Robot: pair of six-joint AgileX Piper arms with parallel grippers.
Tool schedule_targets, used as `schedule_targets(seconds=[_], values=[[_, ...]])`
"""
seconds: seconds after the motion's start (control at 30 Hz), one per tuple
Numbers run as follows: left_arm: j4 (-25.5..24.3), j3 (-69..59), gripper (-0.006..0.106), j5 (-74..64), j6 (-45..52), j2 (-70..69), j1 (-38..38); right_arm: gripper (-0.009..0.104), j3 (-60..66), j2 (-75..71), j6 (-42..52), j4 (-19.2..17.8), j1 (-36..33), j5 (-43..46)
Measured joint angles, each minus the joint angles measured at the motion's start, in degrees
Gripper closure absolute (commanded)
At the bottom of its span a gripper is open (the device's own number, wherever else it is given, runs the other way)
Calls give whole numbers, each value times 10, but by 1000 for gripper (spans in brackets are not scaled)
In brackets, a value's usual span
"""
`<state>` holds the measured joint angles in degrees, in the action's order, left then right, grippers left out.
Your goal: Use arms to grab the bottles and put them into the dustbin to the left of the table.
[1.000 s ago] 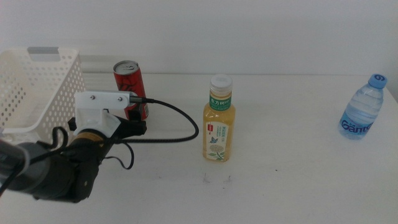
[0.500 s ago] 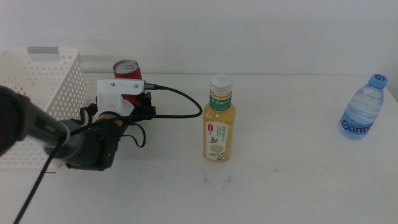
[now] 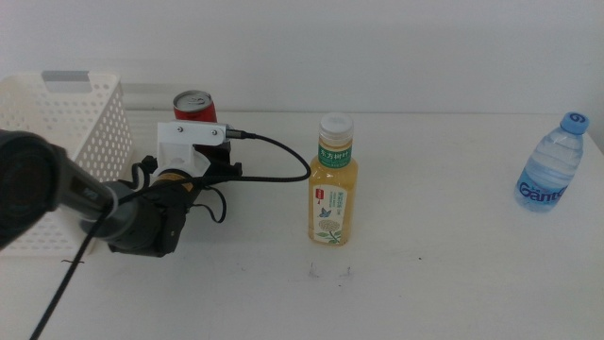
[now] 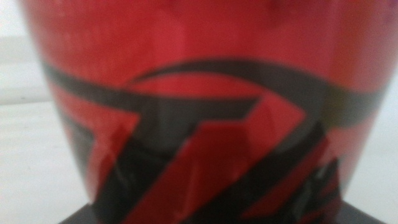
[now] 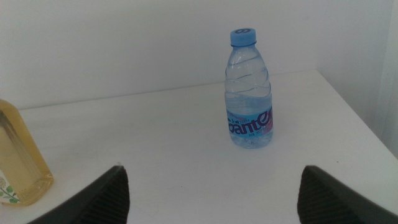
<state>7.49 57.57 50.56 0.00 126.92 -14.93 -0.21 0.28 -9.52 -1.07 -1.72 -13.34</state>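
None of the 3 containers is in the dustbin yet, as far as the visible part of the basket shows, so the whole job appears to be ahead. The left claw is at the red can, which stands upright on the desk just beside the dustbin's near wall. In the left wrist view the can fills the picture, very close to the camera, but whether the jaws have closed on it cannot be told.

The yellow-drink bottle stands upright, well apart from the dustbin, past the can. The water bottle stands furthest from the dustbin, near the desk's far side edge; the right wrist view shows that edge close beside it. The right claw waits on that side with its jaws spread wide and nothing between them, facing the water bottle.

Room looks generous: bare desk lies between the can and the yellow-drink bottle, and the dustbin mouth is wider than any container. The black cable loops toward the yellow-drink bottle and could brush it.
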Motion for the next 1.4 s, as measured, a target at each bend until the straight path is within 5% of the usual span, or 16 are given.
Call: schedule_targets(seconds=[0.1, 0.4, 0.77, 1.1, 1.4], values=[[-22, -37, 102, -15, 0, -36, 0, 18, 0, 0, 0, 0, 0, 0], [-39, -192, 102, -53, 0, -249, -16, 18, 0, 0, 0, 0, 0, 0], [-10, -207, 102, -404, 0, -487, -37, 18, 0, 0, 0, 0, 0, 0], [26, 8, 102, -913, 79, -504, 56, 18, 0, 0, 0, 0, 0, 0], [1, 241, 102, -1091, 154, -395, 219, 18, 0, 0, 0, 0, 0, 0]])
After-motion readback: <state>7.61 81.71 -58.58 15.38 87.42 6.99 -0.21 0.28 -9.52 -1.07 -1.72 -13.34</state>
